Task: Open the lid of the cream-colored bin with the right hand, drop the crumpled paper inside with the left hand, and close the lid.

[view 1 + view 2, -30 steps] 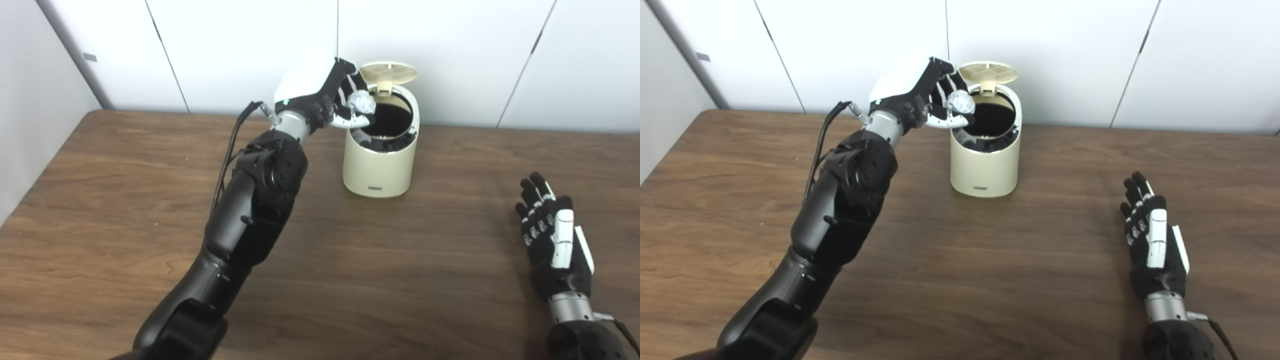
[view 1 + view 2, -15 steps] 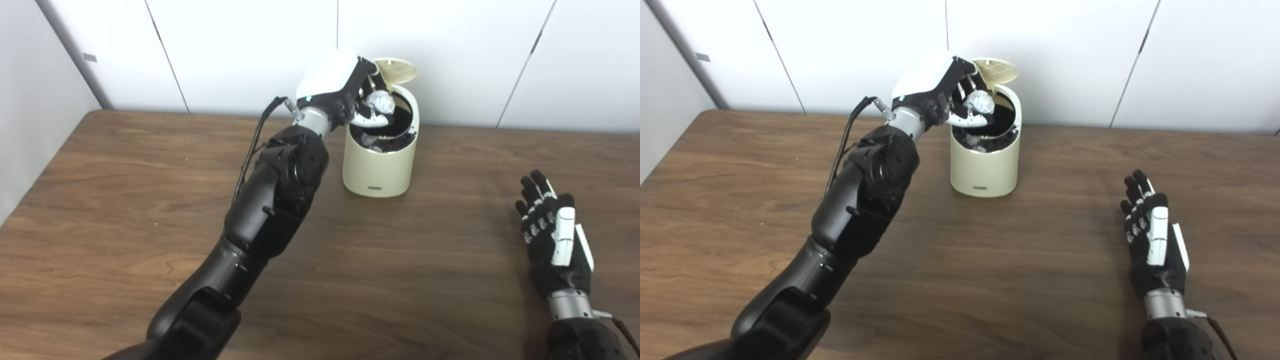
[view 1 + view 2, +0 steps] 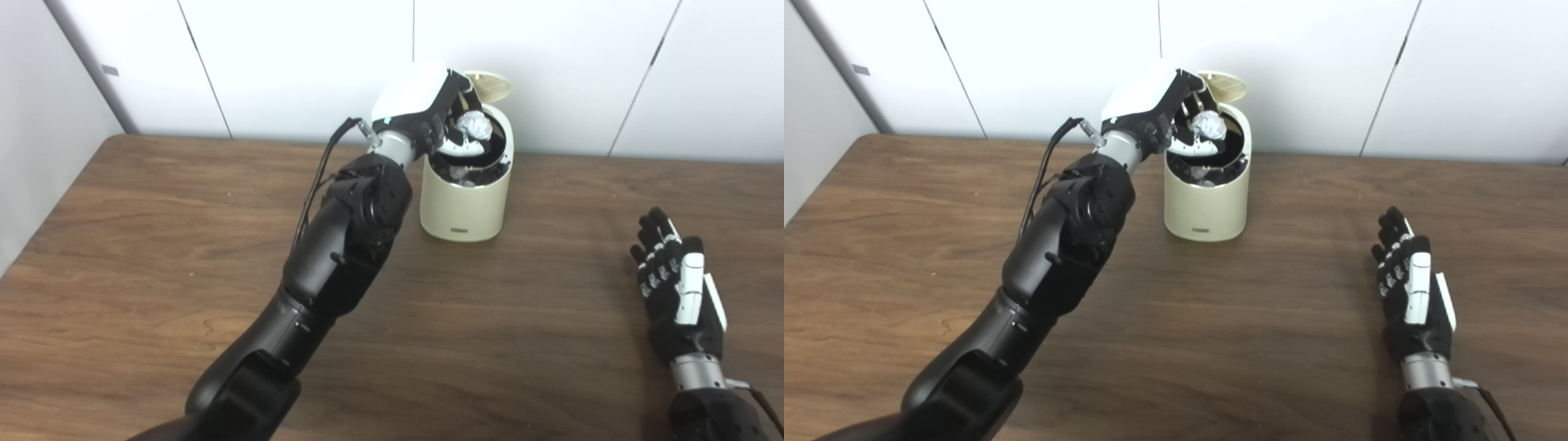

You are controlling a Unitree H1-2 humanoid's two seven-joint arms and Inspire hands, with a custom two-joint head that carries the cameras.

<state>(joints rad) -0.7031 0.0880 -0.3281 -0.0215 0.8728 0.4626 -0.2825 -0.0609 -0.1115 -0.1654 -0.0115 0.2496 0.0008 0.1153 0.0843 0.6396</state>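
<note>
In the left eye view, a cream-colored bin (image 3: 465, 190) is seen standing upright on the far middle part of a brown wooden table (image 3: 153, 245), close to the white wall panels (image 3: 294, 61). Its lid (image 3: 493, 86) is raised at the far side of the rim, so the dark inside is exposed. The left hand (image 3: 438, 113) is held over the bin's mouth, and its fingers are curled around the crumpled paper (image 3: 474, 125), which is kept above the opening, not yet released. Something pale is also visible lower inside the bin, but what it is cannot be told. The right hand (image 3: 677, 294) is seen near the right edge, well apart from the bin, with its fingers stretched out and apart and nothing held in it.

In the right eye view, the same arrangement is shown. The paper (image 3: 1209, 125) is gripped by the left hand (image 3: 1167, 110) above the open bin (image 3: 1205, 196), just in front of the raised lid (image 3: 1226, 86). The right hand (image 3: 1415, 300) is laid flat, open and empty, over the table (image 3: 906, 245) at the near right.
</note>
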